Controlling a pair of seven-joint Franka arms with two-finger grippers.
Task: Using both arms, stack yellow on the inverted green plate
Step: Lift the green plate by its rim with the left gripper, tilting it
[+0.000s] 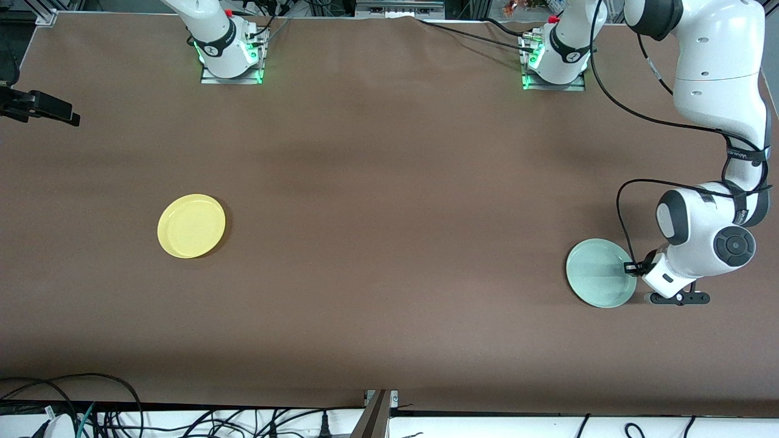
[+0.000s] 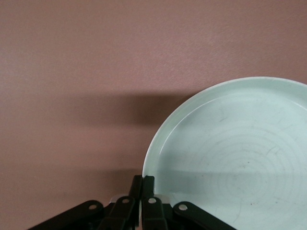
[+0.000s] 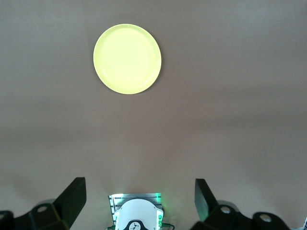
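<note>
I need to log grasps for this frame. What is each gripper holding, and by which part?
The left gripper is shut on the green plate at its rim. The right gripper is open, holding nothing.

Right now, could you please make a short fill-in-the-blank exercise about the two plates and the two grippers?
1. The left gripper is shut on the rim of the ____ plate.
2. The green plate lies with its hollow side facing ____.
3. The right gripper, high above the table, has its fingers ____.
4. The yellow plate lies toward the ____ arm's end of the table.

Missing words: green; up; open; right
</note>
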